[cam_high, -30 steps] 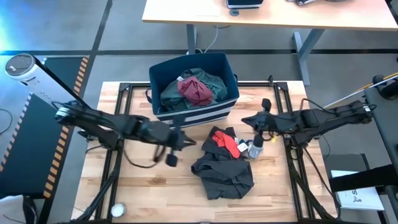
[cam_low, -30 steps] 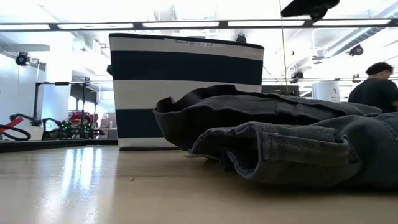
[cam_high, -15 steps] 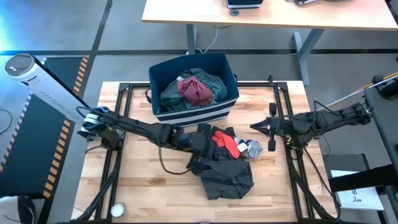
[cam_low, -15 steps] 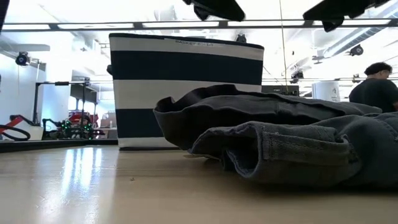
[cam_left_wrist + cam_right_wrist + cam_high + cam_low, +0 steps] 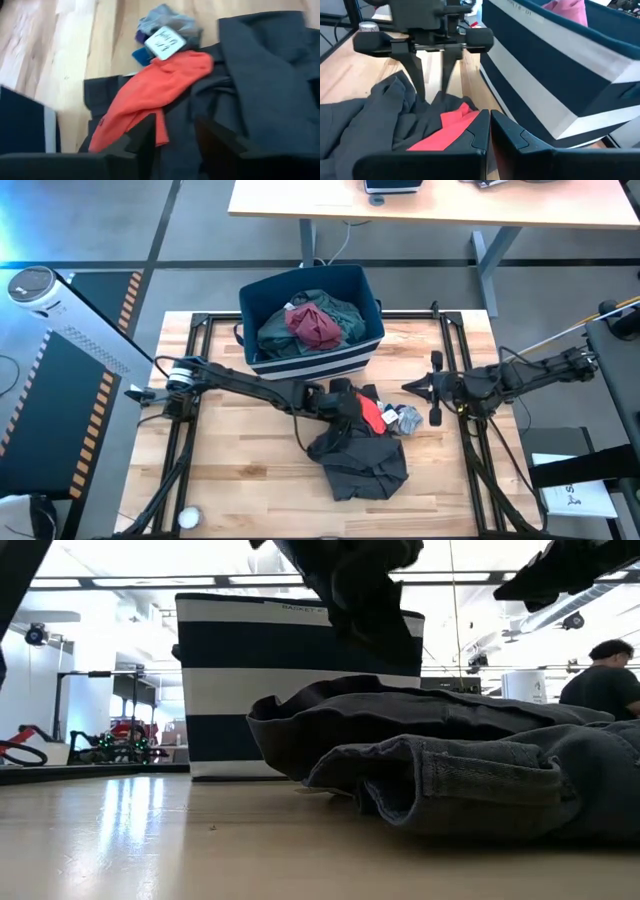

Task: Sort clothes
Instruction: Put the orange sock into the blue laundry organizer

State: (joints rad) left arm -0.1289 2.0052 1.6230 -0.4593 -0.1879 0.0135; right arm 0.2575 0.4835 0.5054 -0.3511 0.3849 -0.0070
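Left gripper [image 5: 345,402] hovers just above the heap of clothes at the table's centre, its fingers [image 5: 142,142] parted a little and empty, the red piece [image 5: 150,95] lying just beyond their tips. That red piece rests on the dark charcoal garment [image 5: 360,455], with small grey and blue pieces [image 5: 405,418] at its 3 o'clock. At 12 o'clock stands the striped bin [image 5: 310,320], holding a teal-green garment [image 5: 340,315]. Right gripper [image 5: 436,387] waits at 3 o'clock, fingers [image 5: 475,130] pressed together, empty.

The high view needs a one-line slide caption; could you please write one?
Left gripper open over the red piece on the dark garment; right gripper waits beside the pile, bin behind.
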